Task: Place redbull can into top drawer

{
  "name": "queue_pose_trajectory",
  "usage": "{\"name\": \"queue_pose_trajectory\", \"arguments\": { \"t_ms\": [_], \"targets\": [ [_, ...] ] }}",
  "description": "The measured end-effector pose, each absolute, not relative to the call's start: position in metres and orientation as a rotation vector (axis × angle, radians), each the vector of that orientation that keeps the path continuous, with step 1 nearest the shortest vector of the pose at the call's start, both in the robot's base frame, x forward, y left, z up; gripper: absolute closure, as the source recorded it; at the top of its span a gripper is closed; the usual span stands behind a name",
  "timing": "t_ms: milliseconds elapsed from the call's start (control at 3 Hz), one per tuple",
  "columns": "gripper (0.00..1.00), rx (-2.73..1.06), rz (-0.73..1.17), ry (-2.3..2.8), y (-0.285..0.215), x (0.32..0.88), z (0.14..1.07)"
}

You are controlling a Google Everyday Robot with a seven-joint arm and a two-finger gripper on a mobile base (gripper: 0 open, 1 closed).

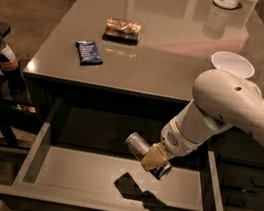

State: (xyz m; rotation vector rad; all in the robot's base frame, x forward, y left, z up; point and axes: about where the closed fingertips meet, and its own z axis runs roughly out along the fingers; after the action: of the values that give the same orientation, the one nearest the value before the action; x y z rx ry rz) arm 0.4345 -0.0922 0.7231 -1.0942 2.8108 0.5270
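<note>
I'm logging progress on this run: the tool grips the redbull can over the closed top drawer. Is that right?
Not quite. The top drawer is pulled open, not closed. The camera view shows the tool gripping the redbull can over the drawer's open interior, with a shadow on the drawer floor below it.

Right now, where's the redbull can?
Camera view: the redbull can is clamped sideways in the gripper, held over the open top drawer, right of its centre, just below the table front edge.
</note>
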Motion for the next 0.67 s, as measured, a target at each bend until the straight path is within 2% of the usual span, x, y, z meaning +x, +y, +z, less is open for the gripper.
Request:
{"name": "queue_pose_trajectory", "arguments": {
  "t_ms": [667],
  "targets": [
    [1.00, -1.026, 0.549, 2.813, -0.076, 0.433, 0.702]
  ]
}}
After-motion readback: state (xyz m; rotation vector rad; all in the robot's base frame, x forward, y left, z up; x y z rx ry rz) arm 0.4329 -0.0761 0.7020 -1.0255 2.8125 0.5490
